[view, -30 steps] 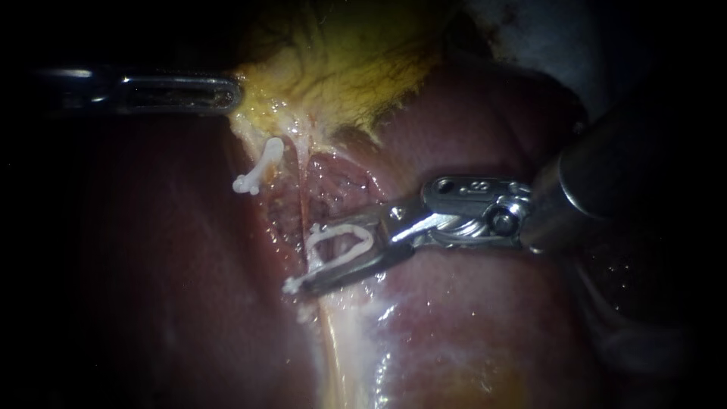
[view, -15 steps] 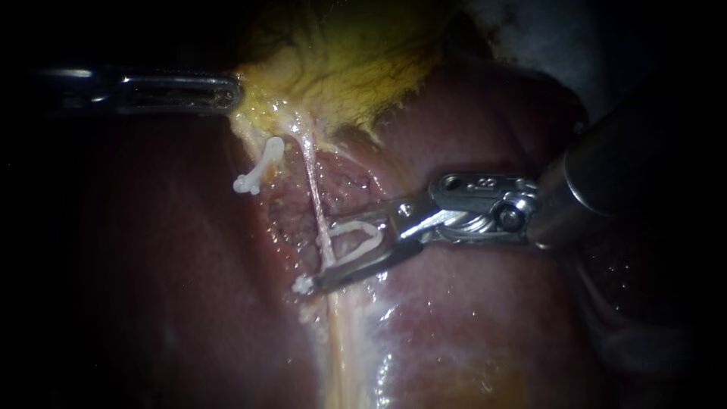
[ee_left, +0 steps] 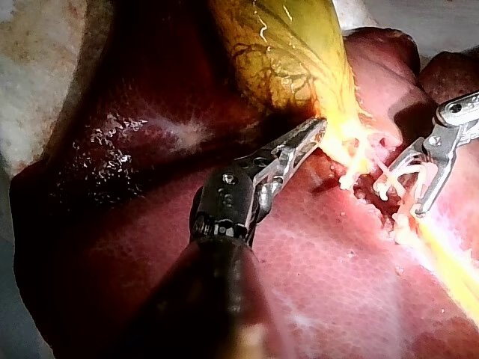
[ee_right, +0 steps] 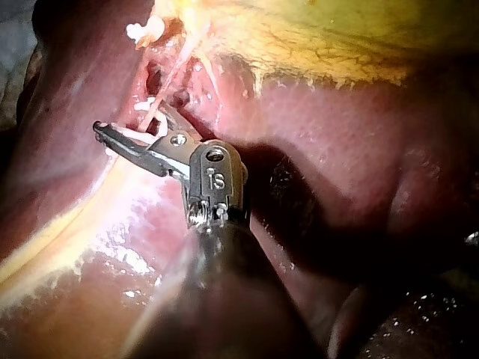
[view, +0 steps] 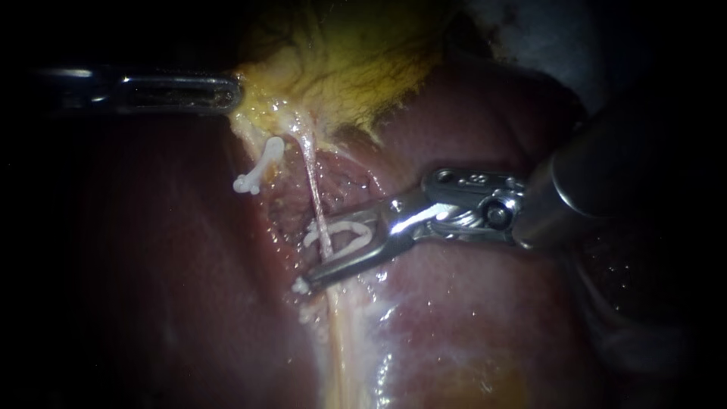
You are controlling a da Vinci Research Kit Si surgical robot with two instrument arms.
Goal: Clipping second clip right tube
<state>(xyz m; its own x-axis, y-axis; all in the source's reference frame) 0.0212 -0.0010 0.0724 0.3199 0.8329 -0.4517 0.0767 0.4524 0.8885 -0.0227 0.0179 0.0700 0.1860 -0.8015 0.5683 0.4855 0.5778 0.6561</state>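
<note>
My left instrument point(view: 229, 95), jaws closed on the neck of the yellow, veined gallbladder point(view: 341, 68), draws it aside, so the thin pale right tube point(view: 312, 182) stands taut above the dark red liver point(view: 469, 318). My right instrument point(view: 307, 263) carries an open white plastic clip point(view: 344, 226) in wide-spread jaws. The tube appears to run between the clip's limbs, not yet pinched.

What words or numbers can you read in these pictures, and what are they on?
On the silver metal joint of the right instrument: the stamped letters "IS".
On the dark red liver, yellow gallbladder, shut white clip and open white clip: no writing.
</note>
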